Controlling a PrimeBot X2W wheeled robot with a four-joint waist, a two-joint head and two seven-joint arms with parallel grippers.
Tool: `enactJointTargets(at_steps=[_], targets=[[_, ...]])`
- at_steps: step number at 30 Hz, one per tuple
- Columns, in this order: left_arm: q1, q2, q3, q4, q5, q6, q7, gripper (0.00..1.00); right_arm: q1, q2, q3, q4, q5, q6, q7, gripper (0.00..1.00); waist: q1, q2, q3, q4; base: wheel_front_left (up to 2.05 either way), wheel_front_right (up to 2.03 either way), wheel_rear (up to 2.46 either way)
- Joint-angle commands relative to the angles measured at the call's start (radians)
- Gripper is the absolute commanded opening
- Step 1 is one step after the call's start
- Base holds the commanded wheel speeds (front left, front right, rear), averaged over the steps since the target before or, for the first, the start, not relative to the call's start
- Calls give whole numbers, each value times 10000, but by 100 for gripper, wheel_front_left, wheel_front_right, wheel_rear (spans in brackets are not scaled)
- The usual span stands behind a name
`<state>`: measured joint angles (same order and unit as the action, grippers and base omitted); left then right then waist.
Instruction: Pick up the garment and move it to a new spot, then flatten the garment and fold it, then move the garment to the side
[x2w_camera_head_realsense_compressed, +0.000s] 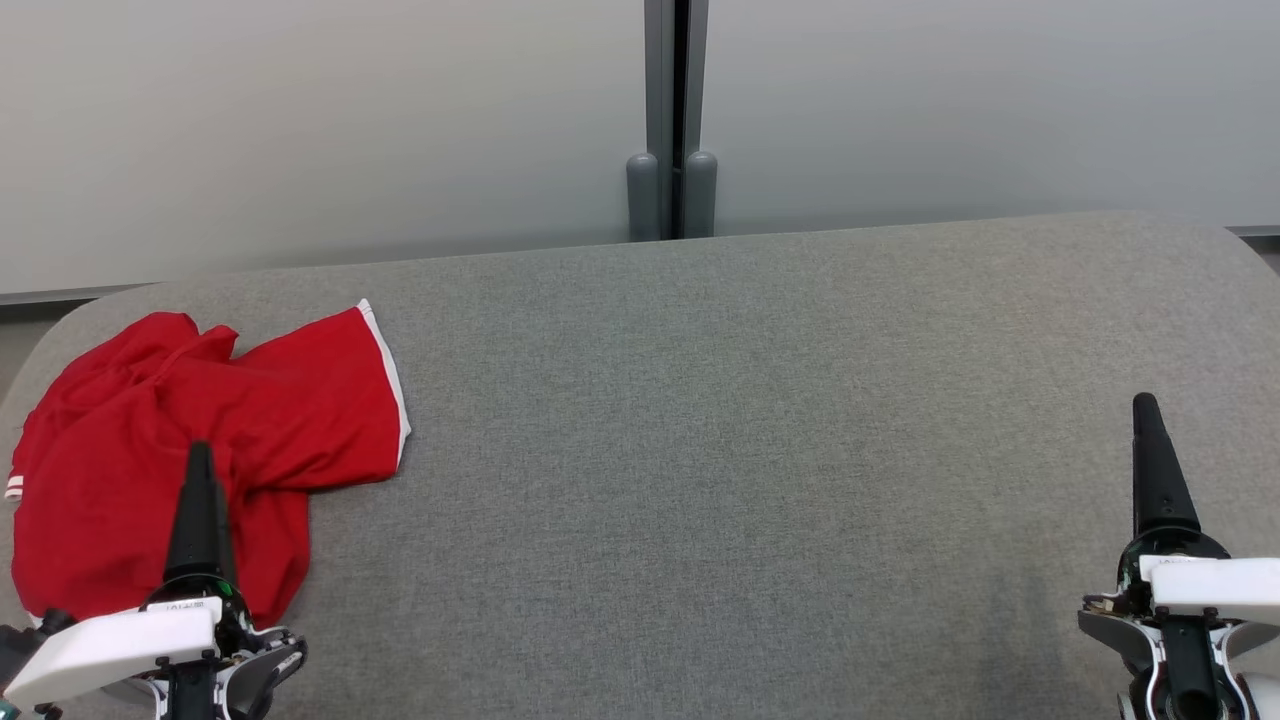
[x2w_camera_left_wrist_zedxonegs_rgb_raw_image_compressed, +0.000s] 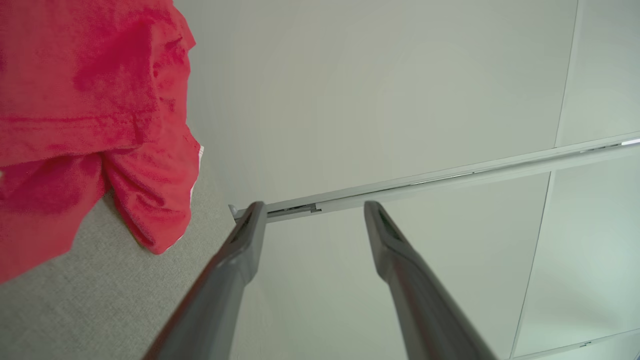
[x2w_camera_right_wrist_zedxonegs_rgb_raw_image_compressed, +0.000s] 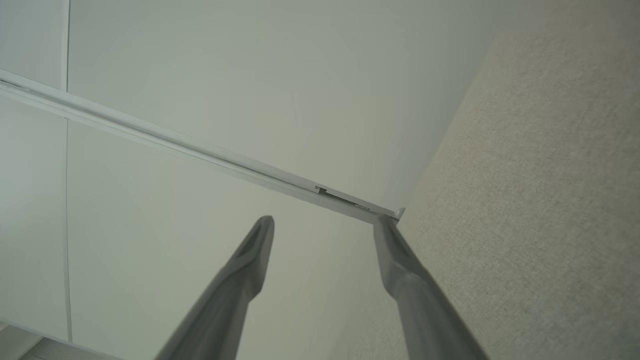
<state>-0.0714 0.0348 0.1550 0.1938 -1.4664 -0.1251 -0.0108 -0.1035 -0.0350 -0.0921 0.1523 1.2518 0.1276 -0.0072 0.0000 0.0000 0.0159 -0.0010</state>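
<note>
A crumpled red cloth garment with white-trimmed sleeves (x2w_camera_head_realsense_compressed: 230, 420) lies at the left edge of the grey woven surface (x2w_camera_head_realsense_compressed: 700, 450), toward its far corner. The left gripper (x2w_camera_left_wrist_zedxonegs_rgb_raw_image_compressed: 314, 212), by the garment's near side, is spread wide and empty (the right gripper (x2w_camera_right_wrist_zedxonegs_rgb_raw_image_compressed: 324, 222), at the right edge, likewise).

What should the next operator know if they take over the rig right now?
Left hand: open, empty, beside the red garment, not gripping it.
Right hand: open, empty, over the right end of the grey padded surface.
Garment: crumpled in a heap at the surface's left end.
Done: nothing that shows; it is neither flat nor folded.
Left: pick it up, move it, flatten, fold, set it aside.
</note>
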Motion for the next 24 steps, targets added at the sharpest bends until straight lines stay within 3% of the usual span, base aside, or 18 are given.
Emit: enactJointTargets(at_steps=[1, 16, 24], targets=[[-376, 100, 80, -322, 308, -33, -78, 100, -328, -97, 68, -390, -453, 33, -115, 100, 0, 0, 14, 0, 0, 0, 0], [-614, 120, 533, -1703, 2819, -33, -620, 100, -685, -280, 566, -1676, -4546, 36, -664, 100, 0, 0, 105, 14, 0, 0, 0], [-617, 128, 300, -2400, 4553, 173, -877, 100, -776, -469, 1189, -2122, -6653, 38, -926, 100, 0, 0, 147, 9, 0, 0, 0]])
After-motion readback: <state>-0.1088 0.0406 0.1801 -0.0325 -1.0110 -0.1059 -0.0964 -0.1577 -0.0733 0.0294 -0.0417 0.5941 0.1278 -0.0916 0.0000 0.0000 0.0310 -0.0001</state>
